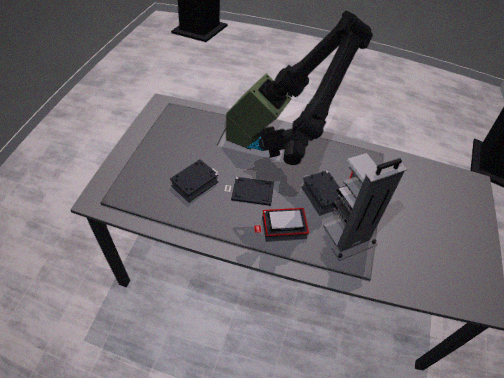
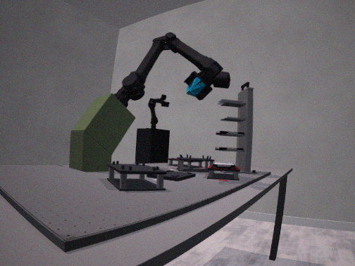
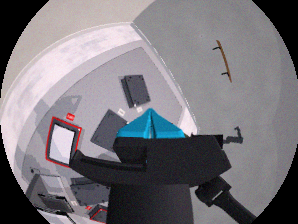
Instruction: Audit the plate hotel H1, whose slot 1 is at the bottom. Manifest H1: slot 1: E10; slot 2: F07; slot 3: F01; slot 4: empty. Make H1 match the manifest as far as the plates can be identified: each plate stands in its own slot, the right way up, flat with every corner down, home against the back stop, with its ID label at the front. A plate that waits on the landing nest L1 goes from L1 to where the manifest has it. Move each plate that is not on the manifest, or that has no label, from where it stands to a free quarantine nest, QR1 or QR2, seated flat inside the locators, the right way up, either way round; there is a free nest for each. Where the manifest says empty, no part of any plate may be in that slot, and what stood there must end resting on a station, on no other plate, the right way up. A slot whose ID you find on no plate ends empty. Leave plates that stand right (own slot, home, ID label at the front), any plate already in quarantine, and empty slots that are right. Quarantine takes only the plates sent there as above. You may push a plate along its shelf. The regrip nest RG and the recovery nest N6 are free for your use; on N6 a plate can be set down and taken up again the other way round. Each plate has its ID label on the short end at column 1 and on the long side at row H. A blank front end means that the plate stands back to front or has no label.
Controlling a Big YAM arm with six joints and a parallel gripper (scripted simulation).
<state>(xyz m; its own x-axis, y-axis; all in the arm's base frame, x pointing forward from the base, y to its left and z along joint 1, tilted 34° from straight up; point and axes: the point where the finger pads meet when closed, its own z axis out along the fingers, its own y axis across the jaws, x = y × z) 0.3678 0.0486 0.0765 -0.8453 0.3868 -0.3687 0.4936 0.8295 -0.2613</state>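
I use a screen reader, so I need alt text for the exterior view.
A black robot arm reaches from a green block and holds its shut, empty blue-fingered gripper in the air, left of a tall grey shelf tower. Low stands and a red-rimmed tray sit on the grey table below.

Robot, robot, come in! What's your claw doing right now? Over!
Gripper shut, holding nothing, high in the air. Plate hotel untouched. One plate in the red-rimmed nest. Nothing in the way.
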